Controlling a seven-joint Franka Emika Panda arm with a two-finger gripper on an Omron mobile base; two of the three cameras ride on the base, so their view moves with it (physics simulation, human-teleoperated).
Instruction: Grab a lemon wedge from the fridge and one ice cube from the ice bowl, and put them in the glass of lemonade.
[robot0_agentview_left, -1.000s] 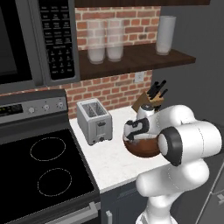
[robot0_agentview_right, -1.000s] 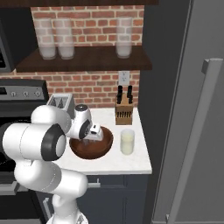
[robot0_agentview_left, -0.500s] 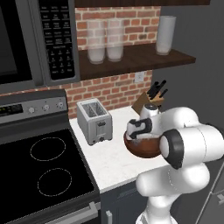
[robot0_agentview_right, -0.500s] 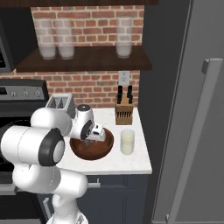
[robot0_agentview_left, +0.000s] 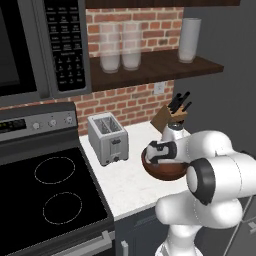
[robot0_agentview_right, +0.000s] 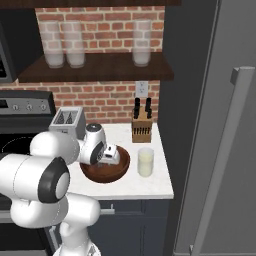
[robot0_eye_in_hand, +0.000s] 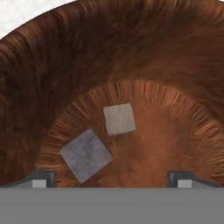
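The ice bowl (robot0_eye_in_hand: 109, 52) is a wide brown wooden bowl on the white counter, also seen from the base as the ice bowl (robot0_agentview_left: 167, 173) (robot0_agentview_right: 102, 176). Two ice cubes lie on its bottom: a pale one (robot0_eye_in_hand: 119, 118) and a greyer one (robot0_eye_in_hand: 86, 154). My gripper (robot0_eye_in_hand: 112, 178) hangs open inside the bowl just above them, touching neither; its hand (robot0_agentview_right: 110, 155) dips over the rim. The glass of lemonade (robot0_agentview_right: 145, 161) stands right of the bowl. The fridge (robot0_agentview_right: 220, 125) at the right is shut. The lemon wedge is out of view.
A toaster (robot0_agentview_left: 107, 137) stands left of the bowl beside the black stove (robot0_agentview_left: 50, 190). A knife block (robot0_agentview_right: 141, 127) sits against the brick wall behind the glass. Frosted glasses (robot0_agentview_left: 120, 47) line the shelf above. The counter's front edge runs close to the bowl.
The hand has sunk slightly lower into the bowl. The jaws have stayed open and the cubes have not moved.
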